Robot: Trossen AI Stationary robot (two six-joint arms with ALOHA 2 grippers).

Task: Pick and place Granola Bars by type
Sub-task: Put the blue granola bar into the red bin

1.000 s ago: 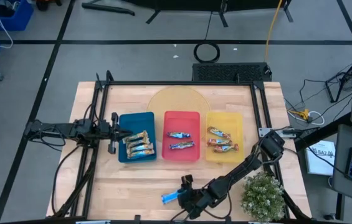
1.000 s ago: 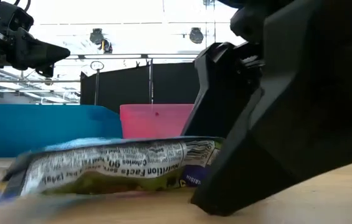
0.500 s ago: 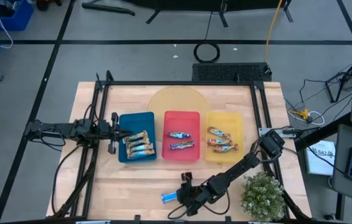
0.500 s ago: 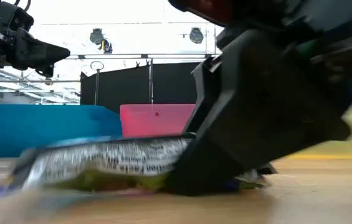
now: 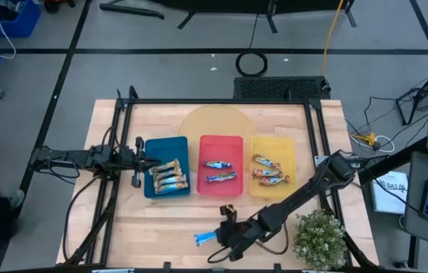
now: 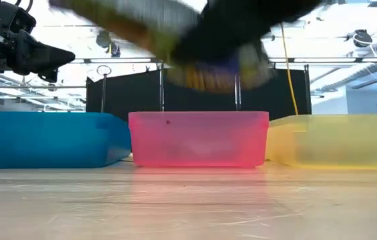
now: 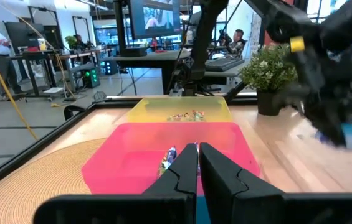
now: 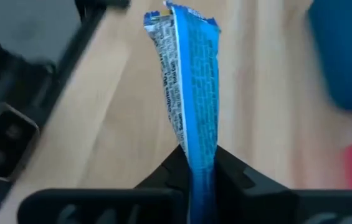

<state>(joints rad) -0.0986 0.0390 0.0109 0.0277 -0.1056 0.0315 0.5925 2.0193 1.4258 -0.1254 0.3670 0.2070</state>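
Blue-white bar sits pinched in the right gripper, blurred in the low view; left gripper nearly closed, empty.

High view looks straight down, far off, taking in the whole pale wooden table and floor around it. Low view sits at tabletop level, close, facing the translucent pink rectangular tray, which the left wrist view also shows from one side. Right wrist view looks down, very near.
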